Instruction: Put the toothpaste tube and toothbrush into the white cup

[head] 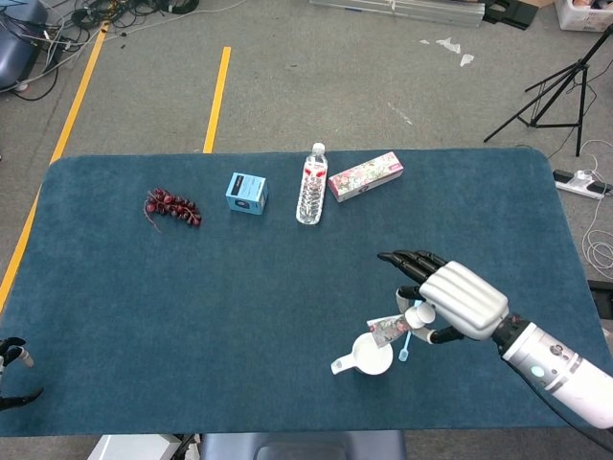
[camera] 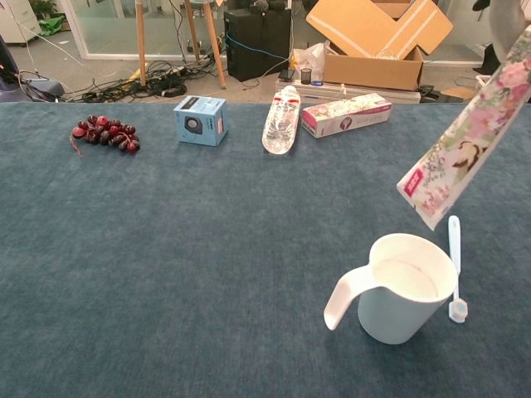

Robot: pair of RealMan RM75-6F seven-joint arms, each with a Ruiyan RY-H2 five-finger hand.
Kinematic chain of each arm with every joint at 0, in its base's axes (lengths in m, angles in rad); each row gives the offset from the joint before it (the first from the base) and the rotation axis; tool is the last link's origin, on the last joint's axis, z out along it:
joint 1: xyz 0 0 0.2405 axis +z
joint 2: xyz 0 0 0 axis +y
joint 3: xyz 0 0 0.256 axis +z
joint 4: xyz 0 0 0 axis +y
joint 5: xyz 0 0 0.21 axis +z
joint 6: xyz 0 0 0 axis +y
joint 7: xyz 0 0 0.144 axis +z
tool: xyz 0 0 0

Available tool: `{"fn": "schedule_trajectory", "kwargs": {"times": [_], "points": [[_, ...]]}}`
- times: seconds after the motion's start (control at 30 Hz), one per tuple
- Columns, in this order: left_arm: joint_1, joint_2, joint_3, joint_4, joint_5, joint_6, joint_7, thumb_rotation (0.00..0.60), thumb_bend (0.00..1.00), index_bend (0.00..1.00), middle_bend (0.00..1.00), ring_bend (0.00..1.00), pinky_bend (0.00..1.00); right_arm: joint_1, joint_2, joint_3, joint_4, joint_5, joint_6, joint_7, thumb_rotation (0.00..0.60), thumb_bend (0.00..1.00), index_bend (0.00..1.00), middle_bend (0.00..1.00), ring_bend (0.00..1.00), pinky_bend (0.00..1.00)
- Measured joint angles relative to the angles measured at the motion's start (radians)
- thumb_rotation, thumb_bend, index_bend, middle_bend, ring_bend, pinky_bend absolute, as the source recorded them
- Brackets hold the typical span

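1. Right hand (head: 458, 299) hovers over the bench (head: 239, 316) at its near-right part, fingers (head: 407, 261) partly stretched toward the far-left; it holds the toothpaste tube (camera: 469, 137) by its upper end, w/ thumb side pinching it.
2. Toothpaste tube: floral print, pink/white. In chest view it hangs tilted, flat crimped end lowest, just above and beside the far-right rim of the white cup (camera: 398, 290). Not inside the cup; whether it touches the rim can't be told.
3. White cup stands upright on the bench, handle pointing near-left. Inside looks bare in chest view.
4. Toothbrush (camera: 455, 269): white/pale blue, seen just right of the cup, lying flat on the bench. The hand doesn't grip it; far end is visible beside the tube.
5. Left hand (head: 14, 374): only dark fingertips show at the near-left edge in head view; it is open.
6. Far side of bench, left to right: red grape bunch (head: 172, 207), light-blue box (head: 246, 193), clear water bottle (head: 311, 187) lying down, floral toothpaste carton (head: 365, 176). All well apart from the cup.
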Motion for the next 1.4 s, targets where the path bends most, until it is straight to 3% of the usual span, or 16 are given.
{"fn": "schedule_trajectory", "kwargs": {"times": [0.4,1.4], "points": [[0.002,0.001,0.0,0.001,0.001,0.004,-0.005,0.6,0.0,0.49,0.27,0.21,0.29,-0.001,0.019,-0.005,-0.023,-0.055,-0.065,0.027,0.6,0.3,0.65,0.03,0.0,0.14],[0.005,0.004,0.005,-0.003,0.012,0.011,-0.008,0.6,0.0,0.49,0.27,0.21,0.29,0.047,-0.099,0.042,-0.007,0.068,-0.198,-0.098,0.6,0.3,0.65,0.03,0.0,0.14]]}}
